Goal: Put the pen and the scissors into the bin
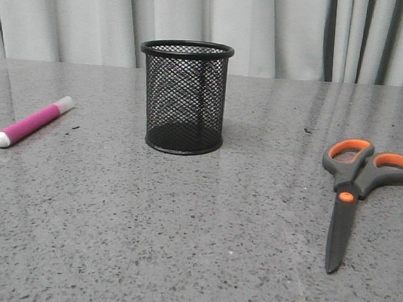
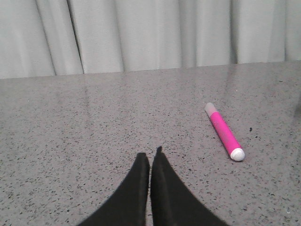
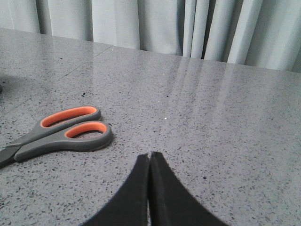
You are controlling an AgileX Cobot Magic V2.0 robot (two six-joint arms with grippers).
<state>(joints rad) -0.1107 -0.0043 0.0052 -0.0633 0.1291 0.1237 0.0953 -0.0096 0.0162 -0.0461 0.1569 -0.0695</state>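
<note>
Nothing done yet: pen (image 1: 33, 121) is lying left of the bin (image 1: 184, 98), scissors (image 1: 354, 193) lying right, bin seemingly empty. Left gripper (image 2: 150, 162) and right gripper (image 3: 149, 162) are sitting closed, holding nothing. Both pickups remaining.

Bin (image 1: 184, 98) upright between pen (image 1: 32, 122) and scissors (image 1: 354, 189), well apart; mouth unobstructed.

My left gripper (image 2: 151, 160): two matte black fingers (image 2: 134, 188), broad at base, tapering to points. Right gripper (image 3: 149, 160): same black, smooth, unmarked.
</note>
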